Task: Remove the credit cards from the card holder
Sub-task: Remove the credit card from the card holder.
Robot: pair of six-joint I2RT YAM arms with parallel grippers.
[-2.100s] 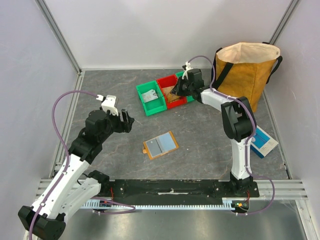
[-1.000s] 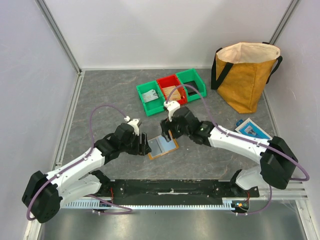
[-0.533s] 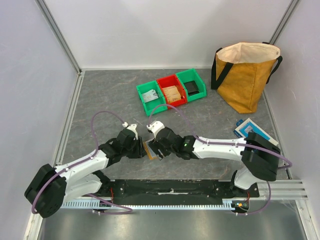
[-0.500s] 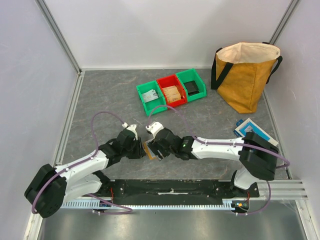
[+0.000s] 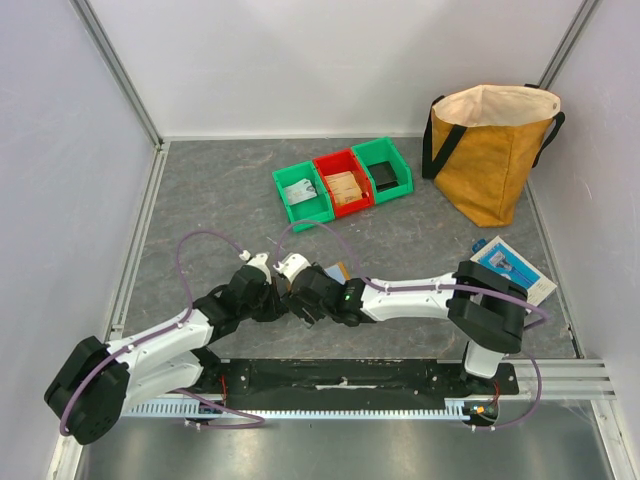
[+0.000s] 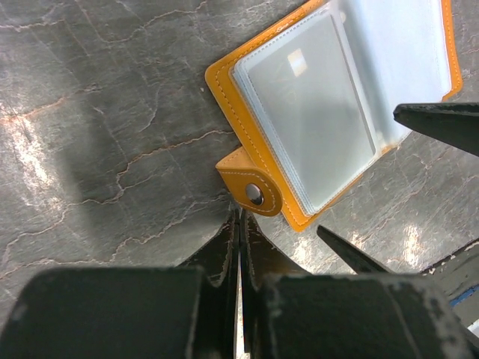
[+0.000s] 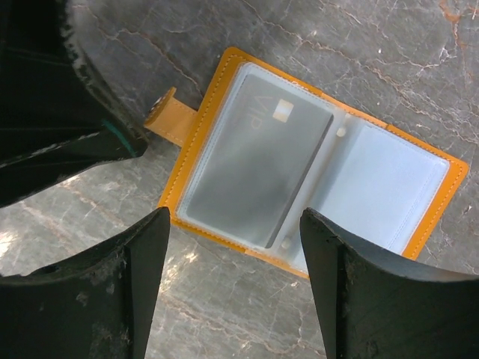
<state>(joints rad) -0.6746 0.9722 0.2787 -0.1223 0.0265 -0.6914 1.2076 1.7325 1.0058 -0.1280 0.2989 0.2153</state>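
Closed left fingers (image 6: 222, 254) point at the snap tab (image 6: 253, 193) of the open tan-orange leather card holder (image 6: 337, 105); spread right fingers (image 7: 142, 262) hover above it. Green and red plastic bins (image 5: 308, 215) sit side by side.

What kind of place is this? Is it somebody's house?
Probably a robot test booth in a lab, not a home. Plain white walls with metal frame bars box in a grey table, and a left arm and right arm are bolted at its edge.

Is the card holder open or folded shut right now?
Open: the card holder lies spread flat, both inner panels up, snap tab unfastened.
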